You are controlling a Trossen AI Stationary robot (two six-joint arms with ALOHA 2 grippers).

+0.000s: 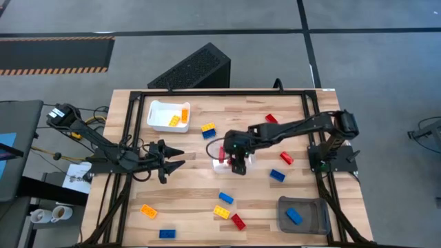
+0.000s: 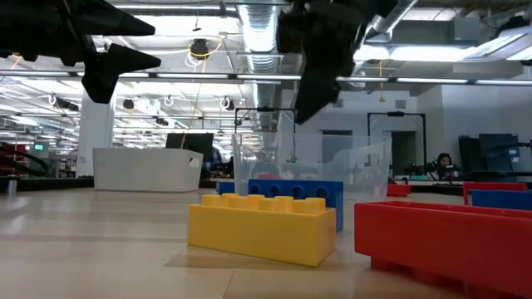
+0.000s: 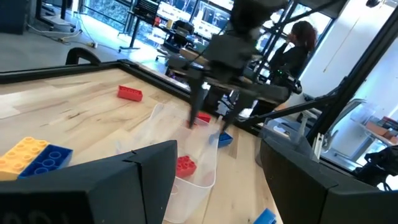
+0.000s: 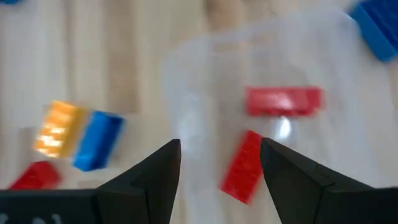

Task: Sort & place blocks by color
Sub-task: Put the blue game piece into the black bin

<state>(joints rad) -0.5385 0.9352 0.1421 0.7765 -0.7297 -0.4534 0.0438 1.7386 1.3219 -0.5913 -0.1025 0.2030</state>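
The right gripper point(image 1: 238, 165) hung open directly above the clear bin point(image 4: 261, 93) mid-table, 2 red bricks point(image 4: 283, 101) lying below.

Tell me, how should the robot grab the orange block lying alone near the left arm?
From straight above, the left end effector should pinch the orange block across its two long sides. It lies flat with bare table around it, leaving room either side.
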